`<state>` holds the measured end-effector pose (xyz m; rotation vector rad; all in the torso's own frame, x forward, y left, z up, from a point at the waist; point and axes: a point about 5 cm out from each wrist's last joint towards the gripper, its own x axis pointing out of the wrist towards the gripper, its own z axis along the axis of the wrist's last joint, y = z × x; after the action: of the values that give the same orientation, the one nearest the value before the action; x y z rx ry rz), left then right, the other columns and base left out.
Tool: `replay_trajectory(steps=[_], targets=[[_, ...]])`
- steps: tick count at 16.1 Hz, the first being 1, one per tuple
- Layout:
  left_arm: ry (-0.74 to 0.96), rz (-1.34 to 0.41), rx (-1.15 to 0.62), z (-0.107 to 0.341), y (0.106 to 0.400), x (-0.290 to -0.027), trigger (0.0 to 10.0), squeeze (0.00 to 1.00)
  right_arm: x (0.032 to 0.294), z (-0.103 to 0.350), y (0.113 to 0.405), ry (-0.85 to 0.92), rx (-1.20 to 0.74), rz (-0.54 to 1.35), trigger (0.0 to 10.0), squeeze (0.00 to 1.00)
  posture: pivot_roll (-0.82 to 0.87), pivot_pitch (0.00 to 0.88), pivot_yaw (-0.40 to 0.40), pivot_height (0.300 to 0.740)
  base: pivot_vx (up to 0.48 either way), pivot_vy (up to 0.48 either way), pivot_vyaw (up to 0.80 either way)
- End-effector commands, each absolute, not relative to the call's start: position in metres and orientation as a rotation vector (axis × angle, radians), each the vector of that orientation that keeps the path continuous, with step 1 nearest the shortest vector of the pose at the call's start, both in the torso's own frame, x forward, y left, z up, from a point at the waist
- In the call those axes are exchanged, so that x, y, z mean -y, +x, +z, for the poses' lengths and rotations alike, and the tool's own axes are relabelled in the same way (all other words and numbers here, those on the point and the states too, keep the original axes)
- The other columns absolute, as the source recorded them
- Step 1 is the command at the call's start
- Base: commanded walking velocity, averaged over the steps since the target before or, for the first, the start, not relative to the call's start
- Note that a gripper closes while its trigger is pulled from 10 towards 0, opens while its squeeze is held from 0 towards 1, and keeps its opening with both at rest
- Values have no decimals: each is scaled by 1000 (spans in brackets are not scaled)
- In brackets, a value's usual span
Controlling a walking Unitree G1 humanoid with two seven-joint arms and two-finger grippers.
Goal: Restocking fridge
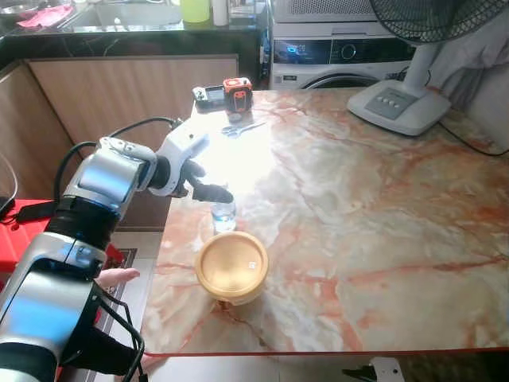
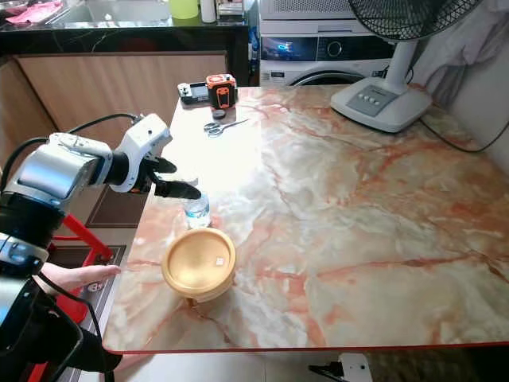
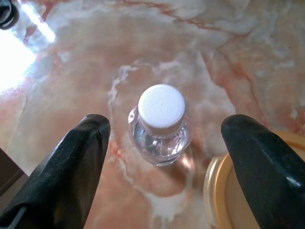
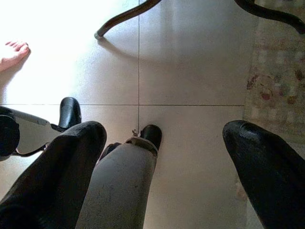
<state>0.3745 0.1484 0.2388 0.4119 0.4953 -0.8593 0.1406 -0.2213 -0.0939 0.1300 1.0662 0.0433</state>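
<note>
Bottle (image 3: 161, 125) upright near desk (image 1: 382, 239) left edge, beside yellow bowl (image 1: 231, 267), left hand (image 3: 164, 157) open above its cap: reaching step; next, lower and close.

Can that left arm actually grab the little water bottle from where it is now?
Probably yes. The left gripper hovers just above the water bottle, fingers open wider than its white cap, nothing between them. The yellow bowl stands close beside, so one finger has little room.

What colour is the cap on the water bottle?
White, on the clear water bottle; the left wrist view shows the cap best.
</note>
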Motion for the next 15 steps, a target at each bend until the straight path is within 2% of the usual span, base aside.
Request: replay_trajectory(steps=[1,8,15], targets=[[448,-856,-471,249,378,-146,10000,0,221,-95,138,126,-1079,46,10000,0,144,0,0,740,0,0,0],[367,-811,-429,260,397,-143,10000,0,222,-95,138,127,-1077,41,10000,0,126,14,-7,740,0,0,0],[278,-840,-455,244,402,-136,10000,0,223,-94,138,125,-1077,41,10000,0,116,24,-12,740,0,0,0]])
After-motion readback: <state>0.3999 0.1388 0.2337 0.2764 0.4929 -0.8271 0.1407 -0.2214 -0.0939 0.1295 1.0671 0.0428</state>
